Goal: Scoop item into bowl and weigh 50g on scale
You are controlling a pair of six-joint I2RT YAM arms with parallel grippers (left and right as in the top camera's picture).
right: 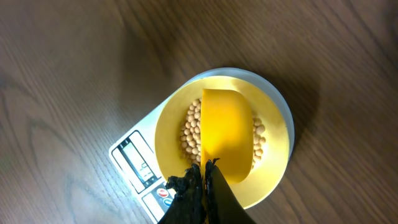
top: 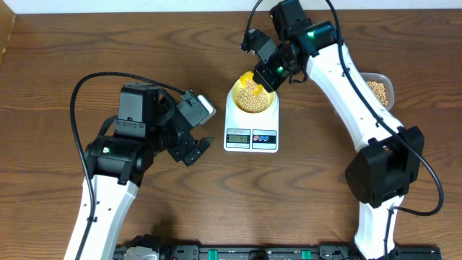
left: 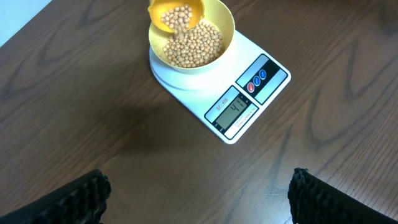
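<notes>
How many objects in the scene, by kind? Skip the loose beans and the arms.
bowl: 1
clear tub: 1
scoop: 1
scale: 1
Total: 4

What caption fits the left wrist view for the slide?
Yellow scoop pouring beans into the pale yellow bowl on the white scale; left fingers open below.

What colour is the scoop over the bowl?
The scoop is bright orange-yellow, deeper than the pale yellow bowl; it shows best in the right wrist view.
</notes>
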